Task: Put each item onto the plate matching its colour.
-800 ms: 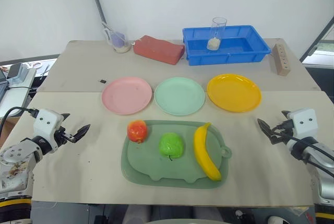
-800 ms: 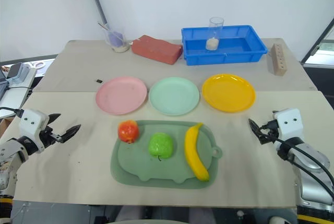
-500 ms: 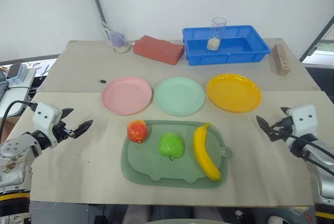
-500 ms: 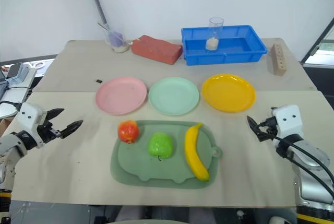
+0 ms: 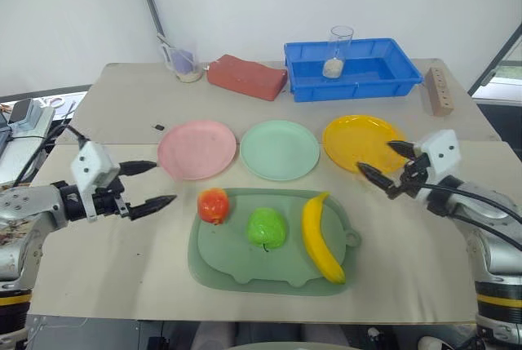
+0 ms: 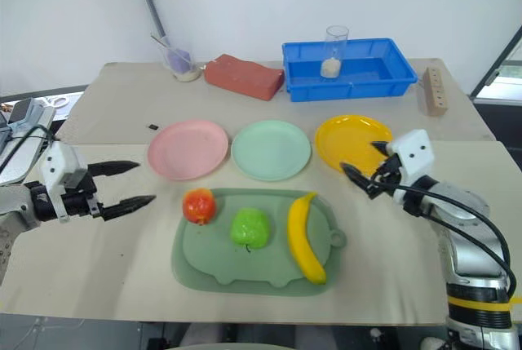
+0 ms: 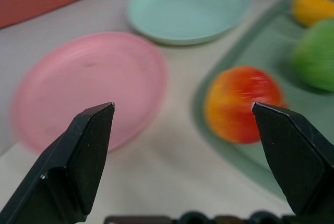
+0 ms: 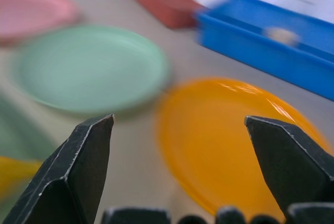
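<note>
left tool (image 5: 151,184) is spread wide w/ nothing in it, hovering over the tabletop (image 5: 114,244) just beside the red-orange apple (image 5: 214,205), fingers aimed at it, prob lining up for the first grab since that fruit is the nearest to this arm. right tool (image 5: 382,162) also spread & empty, hanging at the near edge of the yellow-orange plate (image 5: 359,139), not far from the banana (image 5: 320,237), likely bc that side's fruit & plate both fall in its reach. all 3 fruits sit in the pale green tray (image 5: 220,264): red-orange apple at the left end, green apple (image 5: 267,227) mid, banana along the right side. pink plate (image 5: 196,148), mint green plate (image 5: 280,149) & yellow-orange plate form a row just behind the tray, all bare, order matching the fruits so each move is a short hop fwd. nothing sorted yet.
</note>
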Controlling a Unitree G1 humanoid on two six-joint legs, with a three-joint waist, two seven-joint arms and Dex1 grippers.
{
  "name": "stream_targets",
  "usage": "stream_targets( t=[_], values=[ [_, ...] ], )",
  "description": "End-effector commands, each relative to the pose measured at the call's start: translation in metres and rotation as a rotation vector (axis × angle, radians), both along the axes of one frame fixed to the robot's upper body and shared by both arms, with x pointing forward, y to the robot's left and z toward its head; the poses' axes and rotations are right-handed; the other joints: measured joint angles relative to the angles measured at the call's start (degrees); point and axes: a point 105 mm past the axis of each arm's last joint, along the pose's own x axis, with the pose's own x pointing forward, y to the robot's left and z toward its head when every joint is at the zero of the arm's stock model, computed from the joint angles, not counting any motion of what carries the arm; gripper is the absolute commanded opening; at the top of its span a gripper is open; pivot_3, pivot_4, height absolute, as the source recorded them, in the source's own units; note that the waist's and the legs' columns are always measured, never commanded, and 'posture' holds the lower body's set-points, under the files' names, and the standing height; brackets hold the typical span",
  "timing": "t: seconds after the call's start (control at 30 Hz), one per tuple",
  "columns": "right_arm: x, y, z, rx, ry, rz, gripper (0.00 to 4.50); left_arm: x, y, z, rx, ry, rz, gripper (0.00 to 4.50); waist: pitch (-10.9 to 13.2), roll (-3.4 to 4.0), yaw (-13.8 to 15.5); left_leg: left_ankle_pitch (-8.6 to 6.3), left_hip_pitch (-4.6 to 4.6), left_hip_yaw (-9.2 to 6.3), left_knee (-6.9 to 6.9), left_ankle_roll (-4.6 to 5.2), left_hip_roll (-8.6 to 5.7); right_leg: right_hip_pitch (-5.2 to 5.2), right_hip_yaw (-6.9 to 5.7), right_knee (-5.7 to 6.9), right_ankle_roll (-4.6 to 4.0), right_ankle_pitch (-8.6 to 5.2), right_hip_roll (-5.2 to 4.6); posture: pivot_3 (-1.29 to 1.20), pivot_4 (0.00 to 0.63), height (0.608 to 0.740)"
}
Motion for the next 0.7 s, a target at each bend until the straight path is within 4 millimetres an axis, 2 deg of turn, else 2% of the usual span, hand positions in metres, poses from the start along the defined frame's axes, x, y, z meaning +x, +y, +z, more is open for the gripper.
stream_targets(
  t=[0.03,0.13,0.3,0.43,0.7],
  values=[
    [-0.021,0.041,0.026,-0.001,-0.016,0.265,4.44,-0.003,-0.012,0.003,0.047,-0.004,-0.108,4.5,0.01,0.02,0.03,0.0,0.0,0.0,-0.01,0.0,0.0,0.0,0.0,0.0,0.0,0.0,0.0,0.0,0.15,0.74],
    [-0.037,0.069,0.039,-0.008,0.003,0.442,4.44,0.002,-0.018,-0.008,0.101,-0.003,-0.174,4.5,0.03,0.01,0.08,-0.01,-0.01,0.0,0.01,0.0,0.0,-0.03,-0.01,-0.03,0.0,0.0,0.0,0.0,0.15,0.74],
    [-0.054,0.093,0.049,-0.045,0.021,0.598,4.44,0.018,-0.029,-0.028,0.108,-0.012,-0.202,4.5,0.04,0.01,0.36,-0.01,-0.08,0.01,0.01,-0.01,-0.01,-0.04,-0.01,-0.14,-0.01,0.0,-0.04,0.0,0.15,0.74],
    [-0.057,0.099,0.056,-0.039,0.018,0.628,4.44,0.027,-0.039,-0.038,0.072,-0.015,-0.202,4.5,0.04,-0.02,0.32,-0.01,-0.14,0.03,0.04,0.01,-0.01,-0.05,0.0,-0.13,-0.03,0.02,-0.03,0.0,0.15,0.74],
    [-0.06,0.102,0.061,-0.035,0.008,0.634,4.44,0.034,-0.058,-0.054,0.051,-0.007,-0.226,4.5,0.08,-0.08,0.31,0.02,-0.08,-0.01,0.04,0.05,0.01,-0.03,-0.02,0.01,0.08,0.09,0.06,0.0,0.15,0.74]
  ],
)
